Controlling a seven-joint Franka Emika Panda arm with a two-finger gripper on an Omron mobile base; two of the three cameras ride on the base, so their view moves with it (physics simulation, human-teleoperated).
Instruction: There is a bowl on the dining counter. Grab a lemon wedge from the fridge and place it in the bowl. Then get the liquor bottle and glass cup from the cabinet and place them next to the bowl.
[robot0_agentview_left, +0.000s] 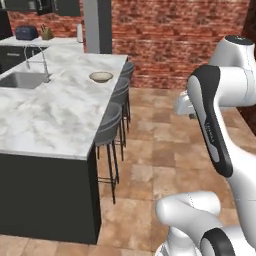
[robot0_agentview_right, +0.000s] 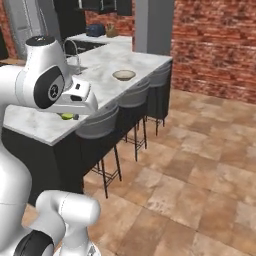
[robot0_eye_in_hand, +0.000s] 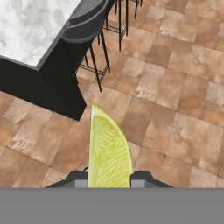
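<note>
Claw (robot0_eye_in_hand: 109, 178) gripped the yellow lemon wedge (robot0_eye_in_hand: 108, 151), its long axis pointing straight out ahead; the shallow beige bowl (robot0_agentview_right: 123, 75) sat well ahead, leftward, on the white marble desk (robot0_agentview_right: 105, 65).

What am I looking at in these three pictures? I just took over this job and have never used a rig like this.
The machine is a white robot arm on a base that drives around a kitchen. Two pictures come from cameras on that base, behind the arm to its left and right, looking forward over it. The third comes from a camera on the hand, looking along the fingers.

Ahead is a long marble counter with stools along its side. On the counter sits a bowl, and a sink is set into it farther along.

In the hand picture, a lemon wedge is pinched between the fingers, held out over the tiled floor, not yet above the counter. The right base picture shows a bit of it under the hand.
</note>
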